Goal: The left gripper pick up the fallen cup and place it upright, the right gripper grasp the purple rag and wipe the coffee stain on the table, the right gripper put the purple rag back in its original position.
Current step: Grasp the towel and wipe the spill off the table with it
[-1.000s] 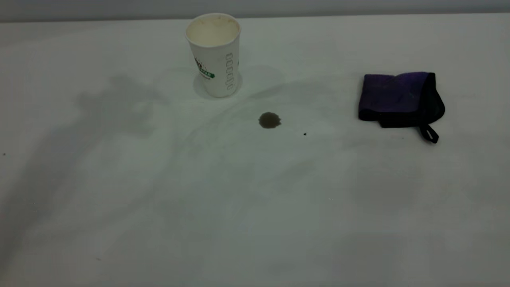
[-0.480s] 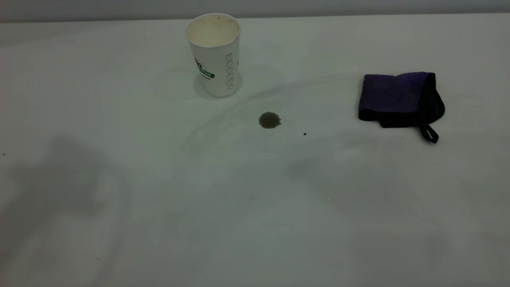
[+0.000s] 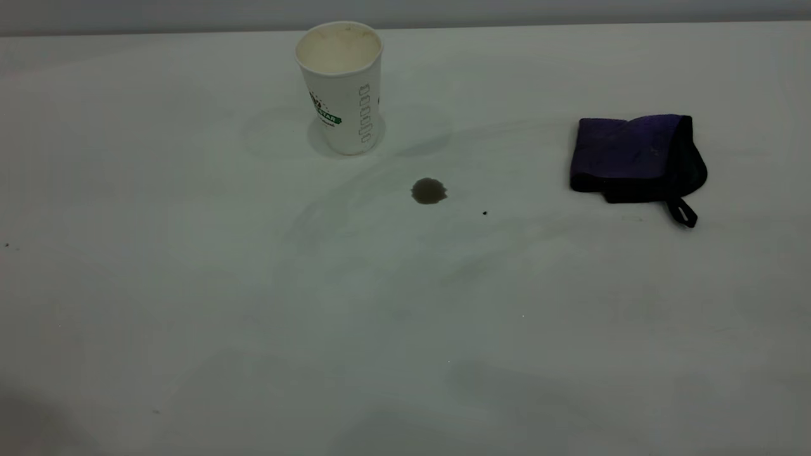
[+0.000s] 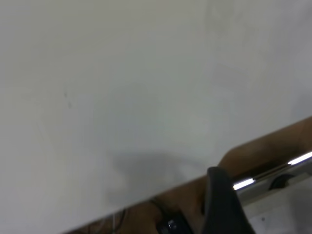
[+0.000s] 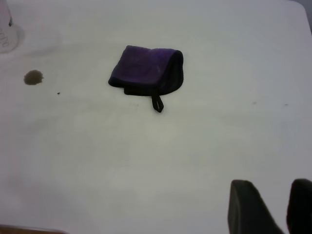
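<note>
The white ribbed cup point(image 3: 342, 88) stands upright at the back of the table point(image 3: 190, 304), mouth up, with nothing holding it. The coffee stain point(image 3: 429, 190) lies in front of it to the right. The folded purple rag point(image 3: 633, 158) lies at the right with its black loop pointing forward. Neither gripper shows in the exterior view. In the right wrist view my right gripper point(image 5: 275, 187) is open and empty, well away from the rag point(image 5: 146, 70) and the stain point(image 5: 33, 77). My left gripper point(image 4: 222, 200) shows only as a dark part over the table's edge.
A tiny black speck point(image 3: 485, 213) lies right of the stain. The cup's base point(image 5: 6, 36) shows at a corner of the right wrist view. The left wrist view shows the table's brown edge point(image 4: 253, 148) and a metal rail point(image 4: 292, 161) beyond it.
The arm shadows on the left and middle of the table have slid toward the front edge and faded. Cup, stain and rag have not moved.
</note>
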